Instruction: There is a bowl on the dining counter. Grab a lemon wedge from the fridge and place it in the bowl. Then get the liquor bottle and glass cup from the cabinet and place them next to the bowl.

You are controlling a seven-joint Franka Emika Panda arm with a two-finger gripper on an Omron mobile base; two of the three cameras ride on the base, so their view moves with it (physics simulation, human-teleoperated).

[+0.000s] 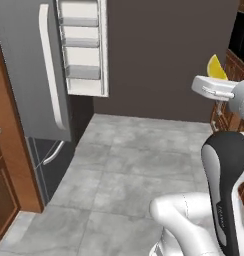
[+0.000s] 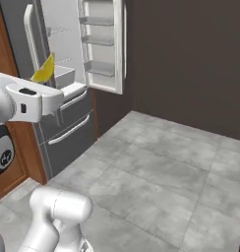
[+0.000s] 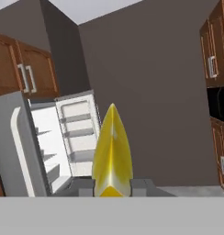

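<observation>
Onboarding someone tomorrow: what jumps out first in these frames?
The small yellow lemon wedge, pinched upright in the claw, dominates the hand view. Behind it to the left, the tall grey fridge stands with a door swung open on white shelves. In the base views the white arm holds the wedge high above grey tiled floor.

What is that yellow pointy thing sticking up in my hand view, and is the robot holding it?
Observer: It's the lemon wedge. The right base view shows it standing up out of the hand, which is shut on it.
Operator: Is the hand inside the fridge?
Observer: No. The left base view shows the hand out in the room, well away from the fridge.
Operator: Is anything below the doors?
Observer: Yes, the right base view shows two lower drawers, both closed.
</observation>
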